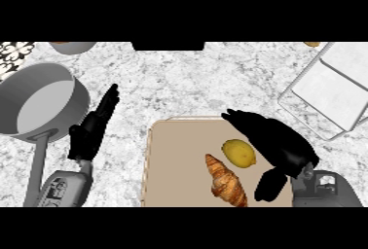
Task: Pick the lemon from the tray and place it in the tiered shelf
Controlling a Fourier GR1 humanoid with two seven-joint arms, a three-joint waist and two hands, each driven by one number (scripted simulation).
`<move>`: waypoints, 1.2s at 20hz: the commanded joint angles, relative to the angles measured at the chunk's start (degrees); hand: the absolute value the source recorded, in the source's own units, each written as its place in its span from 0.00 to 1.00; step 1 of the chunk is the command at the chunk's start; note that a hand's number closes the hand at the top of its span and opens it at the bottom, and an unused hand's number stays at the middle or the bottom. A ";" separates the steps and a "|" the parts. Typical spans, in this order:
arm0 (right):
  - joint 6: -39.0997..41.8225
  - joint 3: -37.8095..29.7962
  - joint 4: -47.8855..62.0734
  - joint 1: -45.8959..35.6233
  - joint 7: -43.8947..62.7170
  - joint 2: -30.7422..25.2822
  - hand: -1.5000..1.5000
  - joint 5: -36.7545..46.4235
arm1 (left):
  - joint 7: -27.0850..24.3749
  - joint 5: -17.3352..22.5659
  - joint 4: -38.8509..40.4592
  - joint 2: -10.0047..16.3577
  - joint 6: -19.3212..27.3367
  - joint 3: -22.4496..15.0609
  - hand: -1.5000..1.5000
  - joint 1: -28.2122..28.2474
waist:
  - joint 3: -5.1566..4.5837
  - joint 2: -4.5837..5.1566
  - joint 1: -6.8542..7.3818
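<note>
A yellow lemon lies on the beige tray, just right of the tray's middle. My right hand hovers over the tray's right side, fingers stretched toward the far edge, thumb hanging down near the lemon; nothing is held. The lemon sits just left of the palm. The tiered shelf, white with a grey wire frame, stands at the far right. My left hand rests open left of the tray, fingers pointing up.
A brown croissant lies on the tray just below the lemon. A grey saucepan with a long handle stands at the left. A grey bowl sits at the far left edge.
</note>
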 commanded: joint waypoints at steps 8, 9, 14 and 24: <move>-3.01 -0.62 6.01 1.13 -8.50 0.78 0.00 8.96 | -1.35 -2.68 2.96 -2.36 -0.26 1.97 0.50 -1.58 | 0.00 0.02 -0.05; -4.73 -2.75 9.17 1.03 -12.47 -1.46 0.00 8.54 | 0.49 -2.60 -2.69 -2.18 -0.54 0.44 0.50 2.26 | 0.01 0.00 0.14; -0.40 -1.03 6.71 0.12 -5.74 4.93 0.00 10.45 | 1.68 -1.94 -3.98 -1.55 -2.31 2.87 0.50 2.22 | -0.01 -0.04 0.04; -6.47 -2.08 16.37 1.20 -16.92 3.03 0.00 15.49 | 0.48 -3.65 -6.93 -2.38 -3.49 1.48 0.50 6.48 | 0.00 -0.03 0.19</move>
